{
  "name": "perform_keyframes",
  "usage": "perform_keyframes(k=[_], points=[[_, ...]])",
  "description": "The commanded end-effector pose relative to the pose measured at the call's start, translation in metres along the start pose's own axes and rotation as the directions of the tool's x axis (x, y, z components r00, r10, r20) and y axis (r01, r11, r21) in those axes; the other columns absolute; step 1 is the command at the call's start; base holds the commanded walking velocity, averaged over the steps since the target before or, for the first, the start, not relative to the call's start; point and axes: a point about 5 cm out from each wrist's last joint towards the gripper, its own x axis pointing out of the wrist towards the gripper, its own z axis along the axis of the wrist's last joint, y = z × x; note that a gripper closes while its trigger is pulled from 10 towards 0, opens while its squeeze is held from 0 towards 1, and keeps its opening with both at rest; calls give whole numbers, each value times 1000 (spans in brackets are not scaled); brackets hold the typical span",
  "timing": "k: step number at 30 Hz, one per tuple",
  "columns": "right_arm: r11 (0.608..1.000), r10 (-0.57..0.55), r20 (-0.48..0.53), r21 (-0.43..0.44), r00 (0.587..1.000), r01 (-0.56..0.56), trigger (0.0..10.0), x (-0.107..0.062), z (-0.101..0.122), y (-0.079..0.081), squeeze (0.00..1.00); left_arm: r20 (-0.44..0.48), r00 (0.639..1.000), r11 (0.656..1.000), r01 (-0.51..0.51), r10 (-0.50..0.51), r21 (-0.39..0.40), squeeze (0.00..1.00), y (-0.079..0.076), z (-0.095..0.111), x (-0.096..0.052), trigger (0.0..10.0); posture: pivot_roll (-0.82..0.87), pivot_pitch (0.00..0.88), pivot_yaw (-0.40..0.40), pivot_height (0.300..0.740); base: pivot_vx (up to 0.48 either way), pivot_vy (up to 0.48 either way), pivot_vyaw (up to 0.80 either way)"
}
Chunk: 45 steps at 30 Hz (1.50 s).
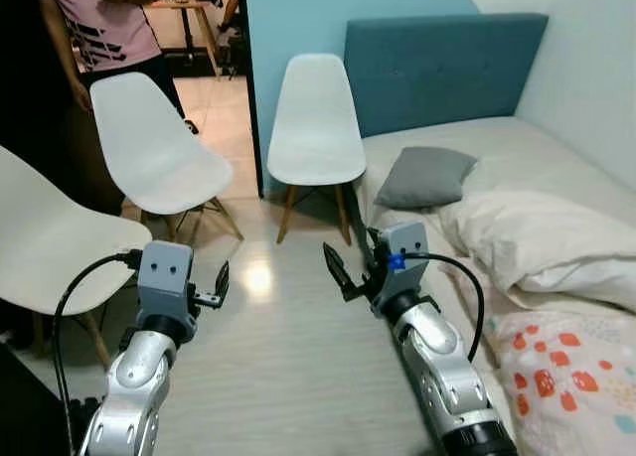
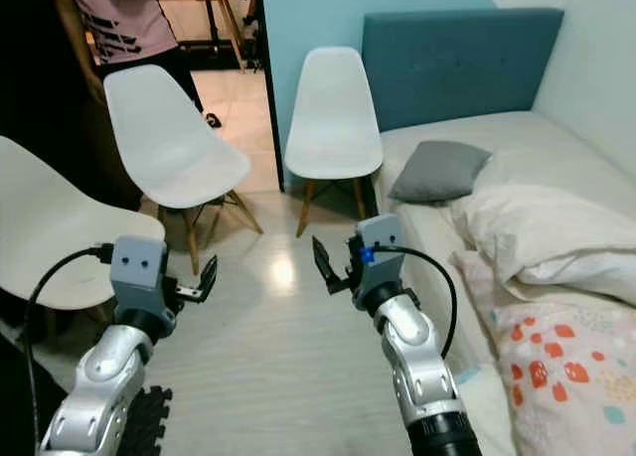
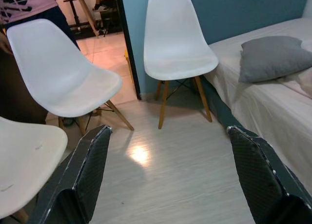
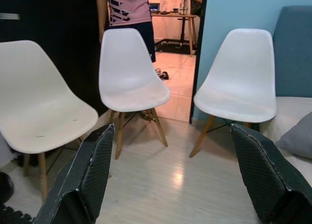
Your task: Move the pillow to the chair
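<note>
Both arms were raised in the lower part of the frame above the pale floor. Left gripper sat at lower left, right gripper at lower centre; the wrist views showed each pair of black fingers spread wide, holding nothing. A grey pillow lay on the bed at centre right, in front of the blue headboard, above and to the right of the right gripper and well apart from it. A white duvet lay just beside the pillow. One white chair stood at upper centre beside the bed; two more stood at left. A person stood at upper left.
</note>
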Motion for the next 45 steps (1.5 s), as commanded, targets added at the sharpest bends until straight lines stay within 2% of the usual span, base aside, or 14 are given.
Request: perform_keyframes(k=[1,2,8,14,19,35,45], points=[[1000,21,6,-17,1000,-21,10000,3,2,1,0,-6,1000,1000,-11,10,-30,0,1,0,-2,10000,64,0,-30,735,398,0,0],[999,24,5,-24,1000,-24,10000,3,2,-1,0,-1,1000,999,-5,5,-51,0,-2,0,-3,10000,60,0,-38,735,398,0,0],[999,26,-4,-42,1000,-26,10000,3,3,-6,0,7,1000,998,1,-1,-67,0,-9,2,-1,10000,55,0,-60,735,406,0,0],[999,36,-7,-4,999,-36,10000,4,5,-11,0,14,1000,997,25,-24,-78,0,-17,3,2,10000,62,0,-94,735,407,0,0],[998,53,-9,-30,999,-53,10000,6,6,-11,0,19,999,996,29,-27,-80,0,-20,4,1,10000,61,0,-106,735,406,0,0],[998,56,-13,-40,998,-57,10000,8,6,-16,0,20,999,996,47,-46,-70,0,-27,3,4,10000,57,0,-119,735,409,0,0],[995,87,-10,-52,996,-87,10000,11,8,-12,0,20,999,996,44,-42,-72,0,-28,3,4,10000,58,0,-126,735,410,0,0]])
